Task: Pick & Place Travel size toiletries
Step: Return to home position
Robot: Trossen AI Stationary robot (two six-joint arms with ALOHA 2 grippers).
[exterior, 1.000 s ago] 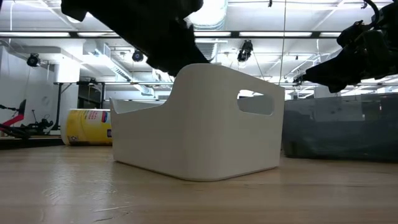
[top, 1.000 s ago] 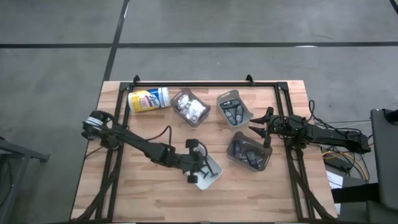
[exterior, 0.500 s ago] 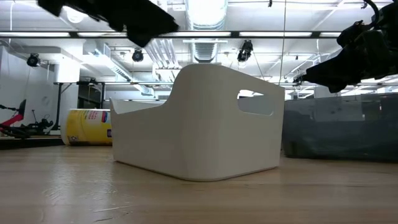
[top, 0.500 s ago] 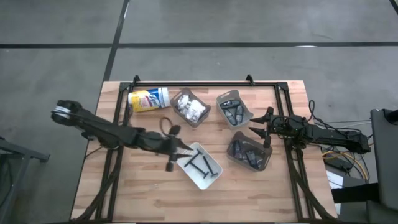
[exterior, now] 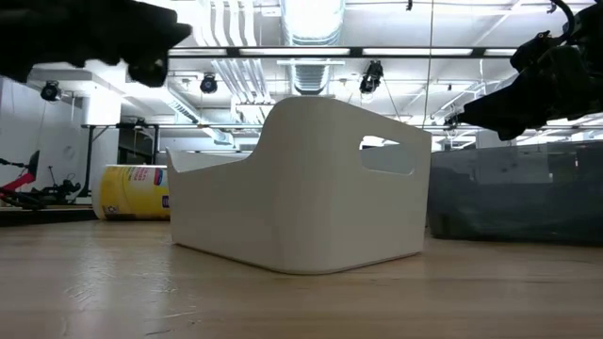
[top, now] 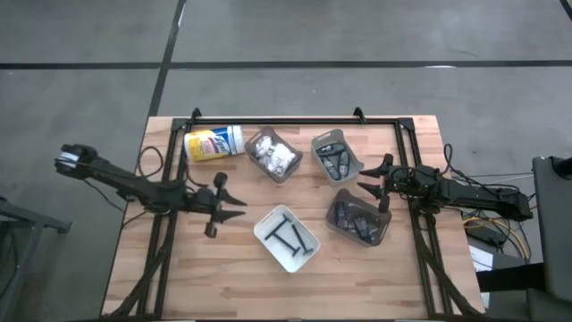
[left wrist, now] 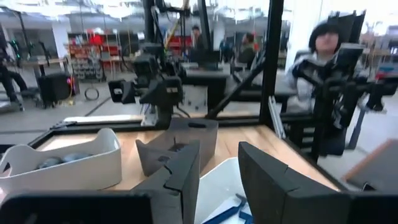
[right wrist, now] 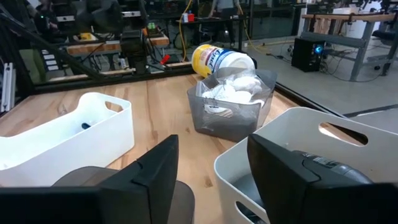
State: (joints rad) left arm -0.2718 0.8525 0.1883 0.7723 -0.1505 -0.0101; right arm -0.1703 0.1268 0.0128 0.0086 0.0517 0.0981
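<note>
Right pincer [right wrist: 212, 148]: fingers spread, nothing between. Wooden desk [right wrist: 165, 99] carrying: white bin [right wrist: 74, 134], small dark item [right wrist: 85, 126] inside; smoky bin [right wrist: 233, 119] heaped with white packets [right wrist: 235, 87]; yellow-labelled canister [right wrist: 221, 60] lying behind it; nearer pale bin [right wrist: 298, 124] holding dark grey pieces [right wrist: 336, 165]

No wording can be read in any view. Blue and red print is carried on the yellow label of the canister [top: 213, 143], at the upper left of the worktop [top: 206, 268] in the high view, but its letters cannot be made out.
</note>
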